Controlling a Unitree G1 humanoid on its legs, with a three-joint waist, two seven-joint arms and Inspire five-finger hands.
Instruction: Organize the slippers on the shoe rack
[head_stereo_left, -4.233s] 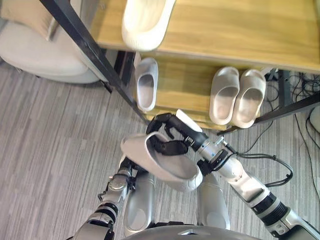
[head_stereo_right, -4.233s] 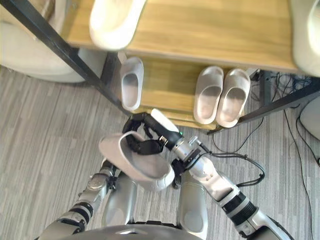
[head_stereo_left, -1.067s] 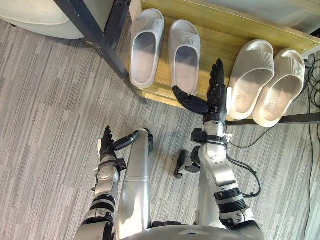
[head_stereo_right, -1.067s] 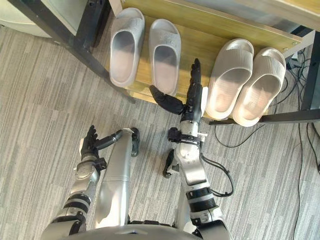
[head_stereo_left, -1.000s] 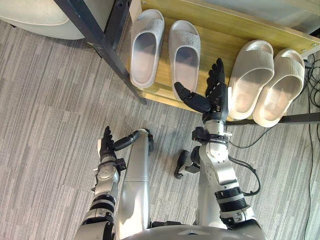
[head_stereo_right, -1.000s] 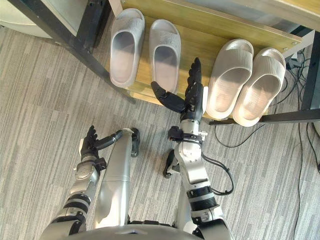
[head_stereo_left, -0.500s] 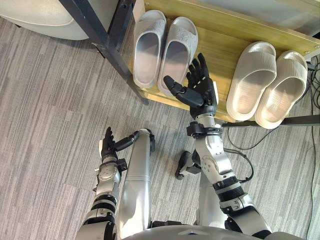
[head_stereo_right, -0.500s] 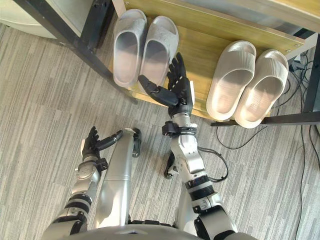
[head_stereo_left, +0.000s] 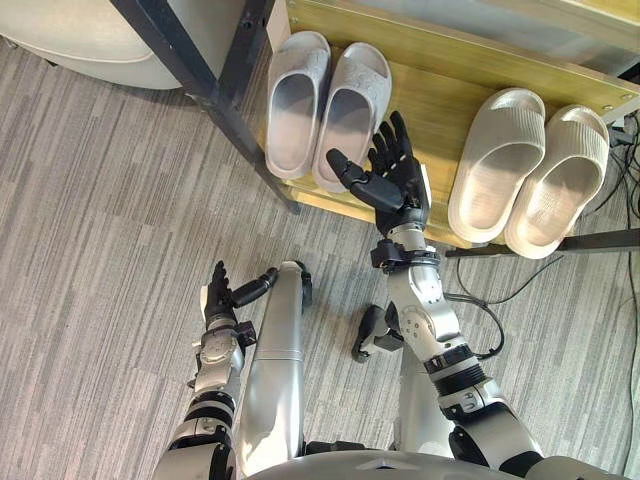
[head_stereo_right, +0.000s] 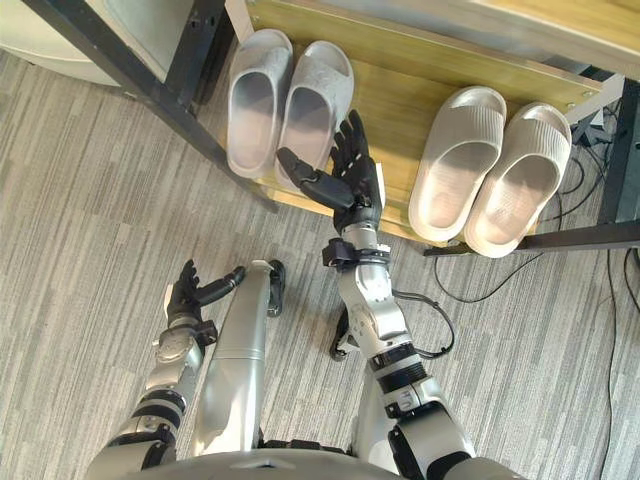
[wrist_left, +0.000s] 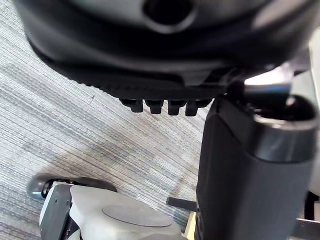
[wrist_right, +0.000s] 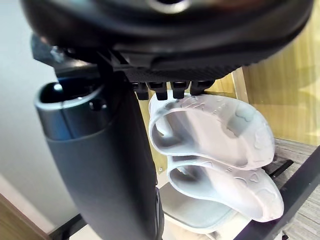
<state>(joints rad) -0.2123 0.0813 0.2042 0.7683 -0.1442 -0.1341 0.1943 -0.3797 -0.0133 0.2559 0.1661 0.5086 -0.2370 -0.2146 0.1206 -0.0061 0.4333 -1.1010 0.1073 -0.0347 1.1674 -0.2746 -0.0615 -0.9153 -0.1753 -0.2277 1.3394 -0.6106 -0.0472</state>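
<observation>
Hanging low over the striped grey floor (head_stereo_left: 100, 250), the left hand (head_stereo_left: 217, 293) grasps nothing, its fingers loose and spread. On the low wooden shelf of the shoe rack (head_stereo_left: 440, 95), the outer grey slipper (head_stereo_left: 293, 100) and the inner grey slipper (head_stereo_left: 352, 100) lie touching side by side, toes toward the back. Just beside the inner one the right hand (head_stereo_left: 398, 185) is raised and released, fingers straight and fanned, thumb out toward that slipper's heel, and farther right the beige slippers (head_stereo_left: 495, 160) lie paired on the same shelf.

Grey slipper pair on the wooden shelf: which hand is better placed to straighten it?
Right: the right hand is open beside the grey slipper pair; the left hand hangs low over the floor.
</observation>
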